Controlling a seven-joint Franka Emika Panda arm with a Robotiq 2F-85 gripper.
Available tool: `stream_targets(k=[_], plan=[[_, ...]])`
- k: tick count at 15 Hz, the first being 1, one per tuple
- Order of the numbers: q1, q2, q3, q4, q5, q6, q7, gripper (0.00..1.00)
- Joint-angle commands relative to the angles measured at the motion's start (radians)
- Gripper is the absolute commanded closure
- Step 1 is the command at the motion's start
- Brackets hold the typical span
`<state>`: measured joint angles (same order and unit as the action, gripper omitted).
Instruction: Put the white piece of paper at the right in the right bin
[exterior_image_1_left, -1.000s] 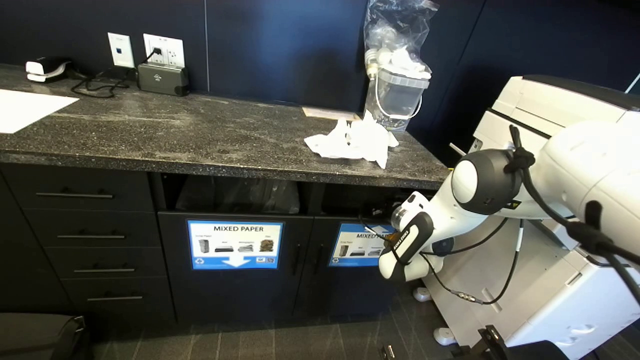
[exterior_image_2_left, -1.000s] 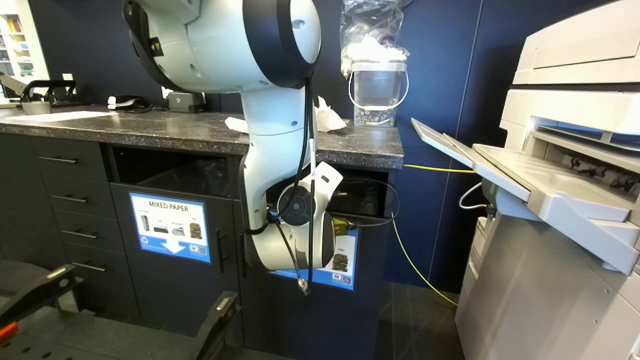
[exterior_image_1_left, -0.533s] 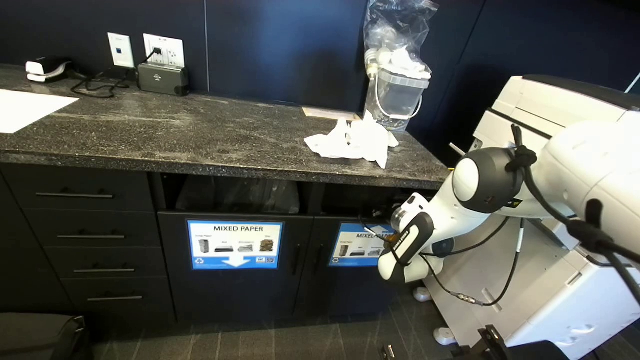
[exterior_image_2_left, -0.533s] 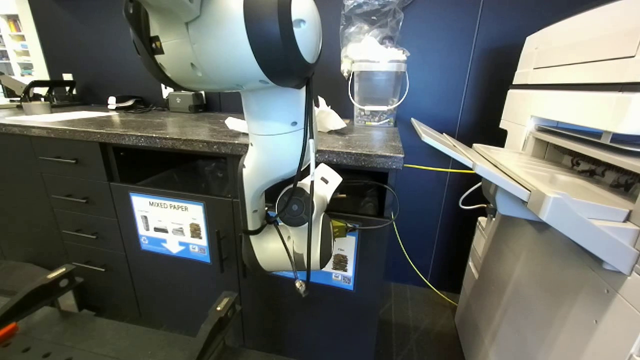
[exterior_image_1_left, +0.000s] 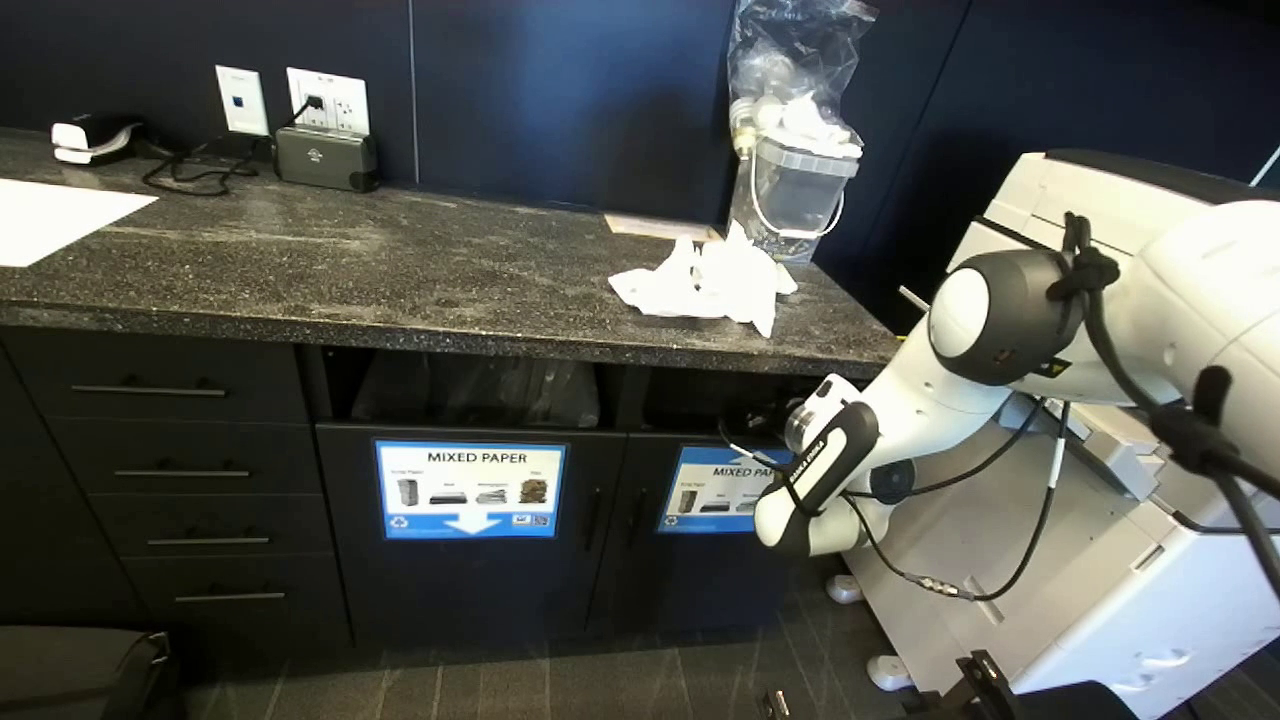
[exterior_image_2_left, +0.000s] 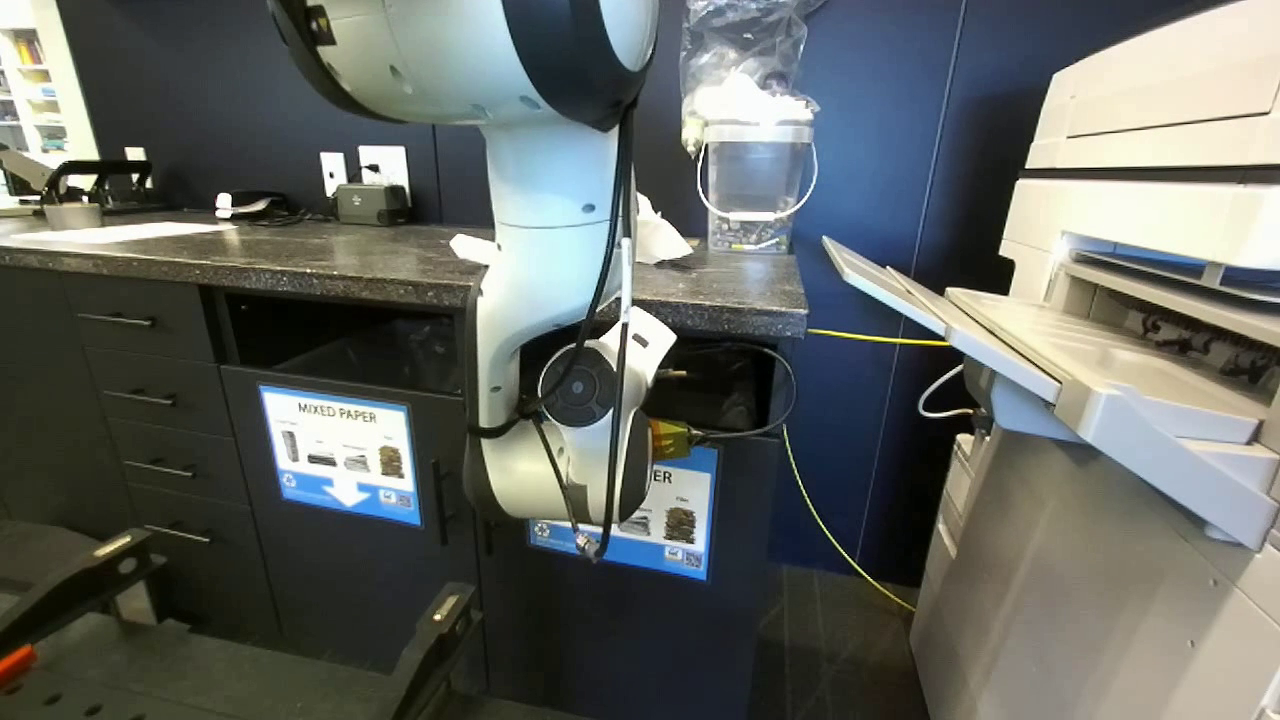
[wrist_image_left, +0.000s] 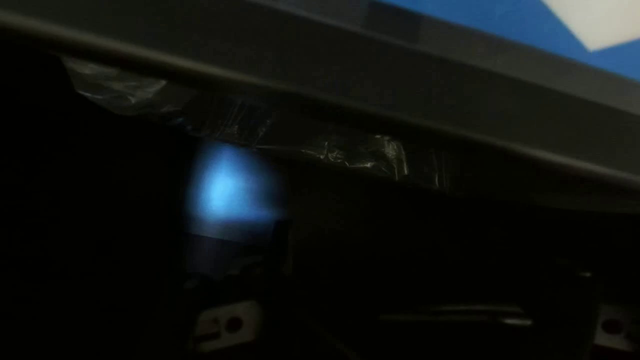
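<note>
This is looking like an office: a copier (exterior_image_2_left: 1120, 410) is standing near the desk (exterior_image_1_left: 430, 260), and a "MIXED PAPER" sign (exterior_image_1_left: 471, 490) is showing below.

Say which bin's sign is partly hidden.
The right bin, nearer the printer: the arm overlaps its sign in both exterior views; the left sign shows whole.

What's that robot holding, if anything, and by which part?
Nothing, as the pincer is fully open in the wrist view, though it's dark around there, and it's hidden in both exterior views.
</note>
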<state>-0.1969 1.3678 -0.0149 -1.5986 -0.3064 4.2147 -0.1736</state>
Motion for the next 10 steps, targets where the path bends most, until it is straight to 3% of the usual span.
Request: stream_targets(k=[1, 7, 10], plan=[[-0.055, -0.103, 0.076, -0.164, 0.006, 0.032, -0.103, 0.00], [-0.138, -0.239, 0.172, -0.437, 0.033, 0.028, -0.200, 0.00], [-0.161, -0.326, 0.188, -0.587, 0.068, 0.025, -0.227, 0.00]])
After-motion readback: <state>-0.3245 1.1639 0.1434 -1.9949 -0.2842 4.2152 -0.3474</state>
